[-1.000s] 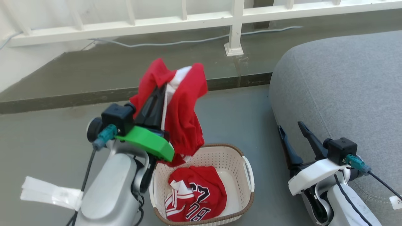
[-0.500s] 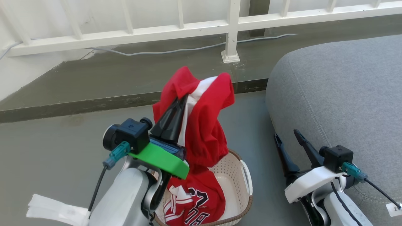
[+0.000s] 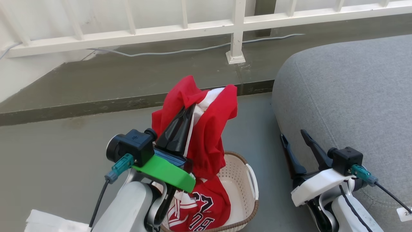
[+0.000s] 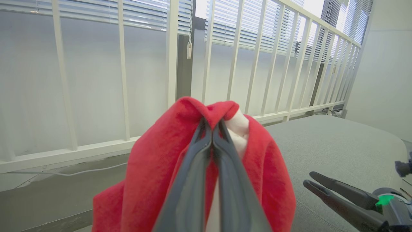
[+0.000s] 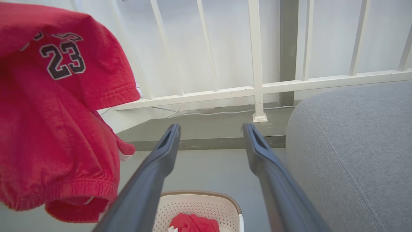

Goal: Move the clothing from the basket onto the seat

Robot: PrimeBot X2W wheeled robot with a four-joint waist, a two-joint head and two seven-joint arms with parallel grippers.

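My left gripper (image 3: 190, 108) is shut on a red garment with a white stripe (image 3: 209, 135), held up above the cream basket (image 3: 249, 180); its hem hangs down to the basket's rim. In the left wrist view my left gripper (image 4: 212, 124) pinches a fold of that red garment (image 4: 154, 167). The right wrist view shows the same garment (image 5: 54, 129) hanging at the left, with a small "23" print. A second red garment with letter print (image 3: 202, 209) lies in the basket. My right gripper (image 3: 293, 135) stands open and empty beside the grey seat (image 3: 354, 96).
A white railing (image 3: 235, 29) with a post runs along the back on a raised dark step (image 3: 96, 106), with a cable lying on it. Grey floor lies left of the basket. A white paper strip (image 3: 48, 224) lies at the lower left.
My left gripper has carried the red garment to the right over the basket. The head camera shifted early on. My right gripper stays open.
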